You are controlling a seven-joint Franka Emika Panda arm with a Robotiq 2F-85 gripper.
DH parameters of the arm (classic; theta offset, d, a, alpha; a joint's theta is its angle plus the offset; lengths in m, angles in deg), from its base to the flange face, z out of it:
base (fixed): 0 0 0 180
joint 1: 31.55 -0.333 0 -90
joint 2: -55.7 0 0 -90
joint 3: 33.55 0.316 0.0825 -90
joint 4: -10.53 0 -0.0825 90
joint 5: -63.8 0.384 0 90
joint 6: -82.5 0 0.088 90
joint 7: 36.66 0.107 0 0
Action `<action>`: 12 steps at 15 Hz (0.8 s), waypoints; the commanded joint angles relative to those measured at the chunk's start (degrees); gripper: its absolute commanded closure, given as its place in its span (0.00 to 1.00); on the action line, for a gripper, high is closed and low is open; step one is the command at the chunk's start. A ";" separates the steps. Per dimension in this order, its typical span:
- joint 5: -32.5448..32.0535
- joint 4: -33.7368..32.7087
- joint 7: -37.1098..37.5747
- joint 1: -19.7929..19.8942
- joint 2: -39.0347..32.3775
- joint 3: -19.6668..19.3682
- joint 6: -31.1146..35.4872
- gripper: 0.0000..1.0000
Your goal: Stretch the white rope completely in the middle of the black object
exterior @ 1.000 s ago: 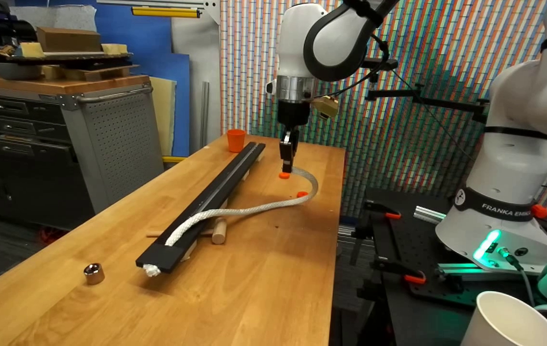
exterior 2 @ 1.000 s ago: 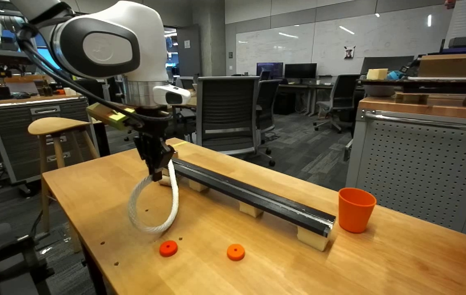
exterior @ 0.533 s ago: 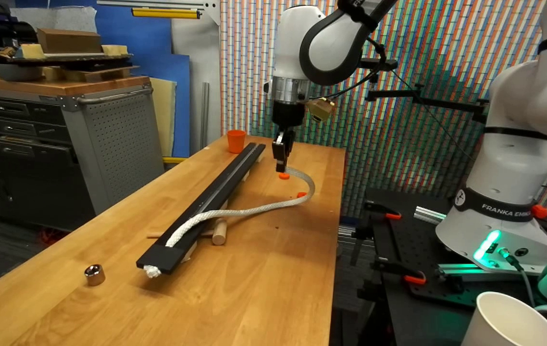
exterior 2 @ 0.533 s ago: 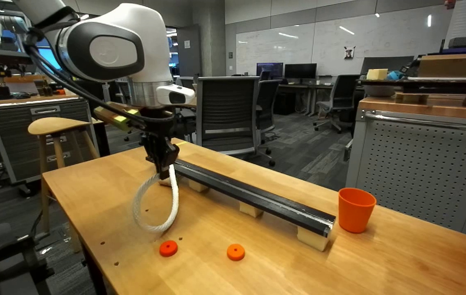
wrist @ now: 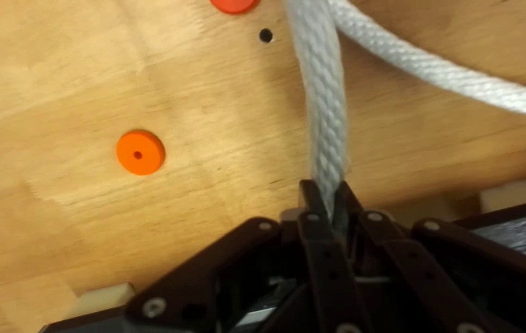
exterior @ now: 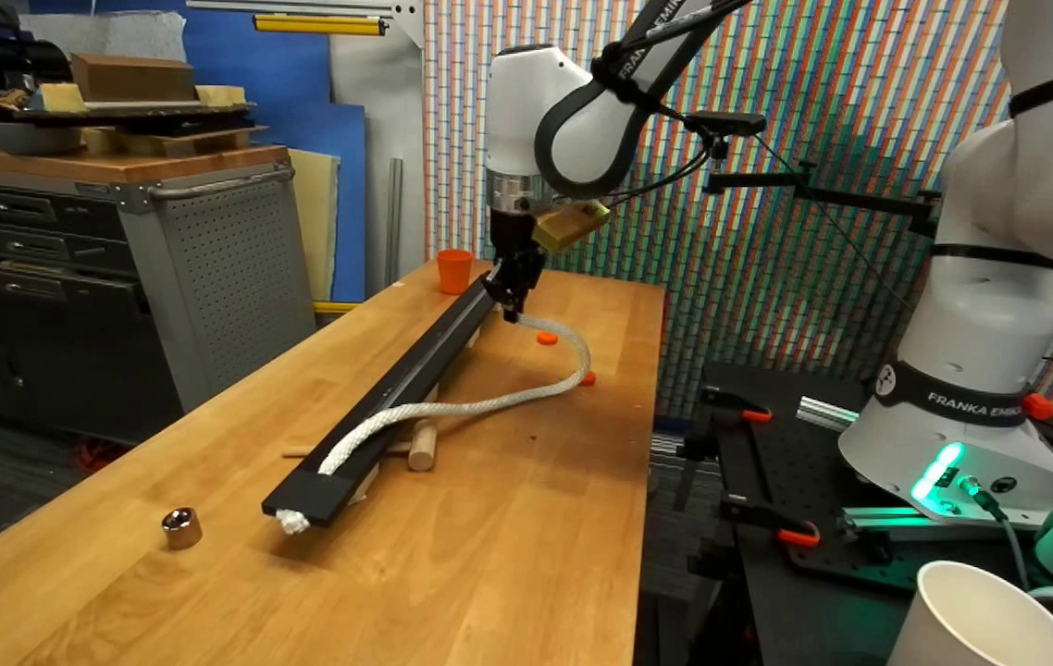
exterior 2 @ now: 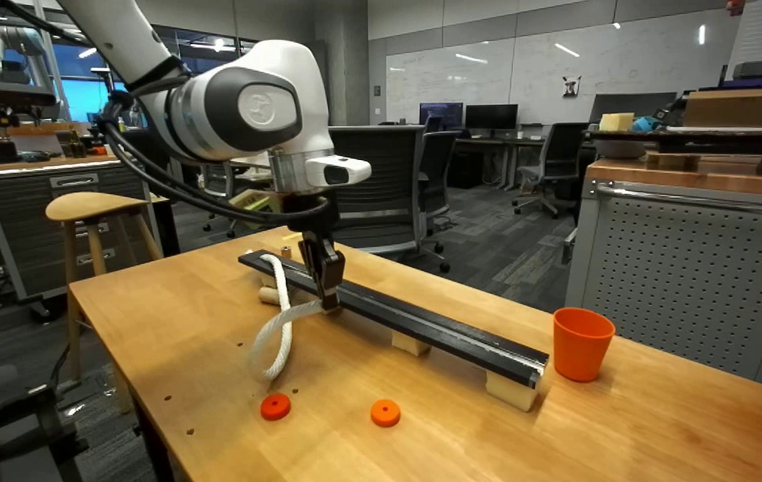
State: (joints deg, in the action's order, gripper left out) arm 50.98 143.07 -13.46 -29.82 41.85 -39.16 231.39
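**White braided rope (wrist: 325,92) held by black two-fingered gripper (wrist: 327,186), bowed out beside long flat black rail (exterior 2: 414,314)**

The fingers (wrist: 309,196) are closed on the rope and hide what lies beyond, so I cannot tell whether its very end is held. In the wrist view the tips show above a light brown wooden table (exterior: 508,555), just beside the rail, part of which the gripper covers. From the grip the rope leads away from the rail, turns in a slack curve and returns to lie along the rail's top near one end (most of its length is off the rail). There it meets a smooth black patch (exterior: 315,490), and a frayed white tuft (exterior: 292,522) shows at that end of the rail.

Pale blocks (exterior 2: 410,343) prop the rail up. A light wooden cylinder (exterior: 422,444) lies near where the rope crosses the rail's edge. An orange tapered cup (exterior 2: 582,345) stands upright near the rail's other end; a flat orange disc (exterior 2: 386,412) and a flat red-orange disc (exterior 2: 275,406) lie apart on the table. A shiny copper-toned metal cylinder (exterior: 181,529) sits near the tufted end.
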 commanded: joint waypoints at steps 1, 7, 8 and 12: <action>-4.60 -8.06 9.86 -2.94 -6.90 -5.80 -2.12 0.97; -4.39 -15.30 17.60 -5.56 -13.33 -11.53 -3.53 0.97; -4.57 -16.43 18.63 -5.97 -14.07 -12.15 -4.21 0.97; -7.51 -20.38 23.11 -7.68 -16.38 -15.25 -7.11 0.97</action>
State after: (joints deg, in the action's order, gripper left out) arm 46.66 127.16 5.14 -35.29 27.80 -51.35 227.73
